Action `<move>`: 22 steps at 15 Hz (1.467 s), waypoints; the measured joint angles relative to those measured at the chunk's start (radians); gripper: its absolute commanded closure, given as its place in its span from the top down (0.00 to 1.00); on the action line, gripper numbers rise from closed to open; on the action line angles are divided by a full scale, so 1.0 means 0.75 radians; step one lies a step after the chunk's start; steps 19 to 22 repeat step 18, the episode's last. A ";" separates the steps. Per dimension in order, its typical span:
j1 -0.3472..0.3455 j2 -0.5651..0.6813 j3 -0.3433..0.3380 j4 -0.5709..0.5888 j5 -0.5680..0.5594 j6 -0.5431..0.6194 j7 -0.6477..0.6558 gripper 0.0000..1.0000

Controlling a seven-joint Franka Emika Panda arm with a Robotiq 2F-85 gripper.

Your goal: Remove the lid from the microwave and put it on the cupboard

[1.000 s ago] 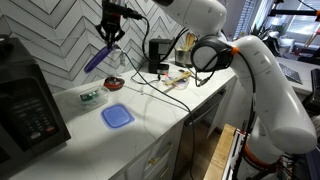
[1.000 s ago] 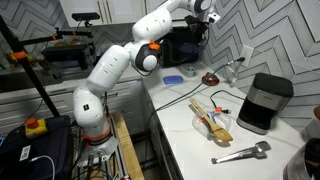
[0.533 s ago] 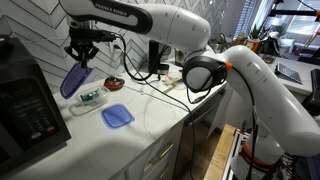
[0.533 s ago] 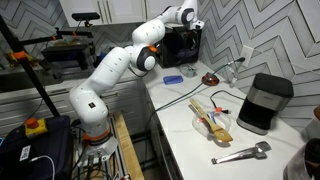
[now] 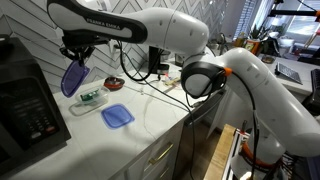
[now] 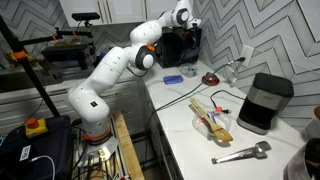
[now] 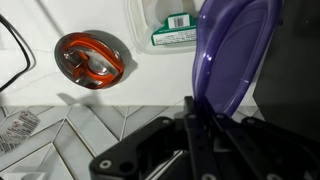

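Your gripper point(image 5: 77, 58) pinches the dark purple lid point(image 5: 72, 79) by one edge. The lid hangs below it in the air at the upper left of an exterior view, just beside the black microwave point(image 5: 25, 100) and above the white top of the cupboard point(image 5: 155, 105).

I judge that edge hold to be the weak point. In the wrist view the fingers point(image 7: 191, 112) close on only a narrow strip of rim, so a quick swing or turn of the wrist could let the slick plastic pivot or slide out.

The microwave's dark side fills the right of the wrist view, close to the lid. Drift that way and the lid may knock against it and twist in the grip.

Under you lie a clear container with a green packet point(image 7: 172, 28) and a red dish point(image 7: 90, 58). Lower here and the lid may hit the container and tip. The flat blue square lid point(image 5: 117, 116) lies mid-frame, and the bare top beside it looks safer.
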 measured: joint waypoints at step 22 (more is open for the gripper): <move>-0.097 -0.069 0.031 0.020 0.029 -0.077 -0.046 1.00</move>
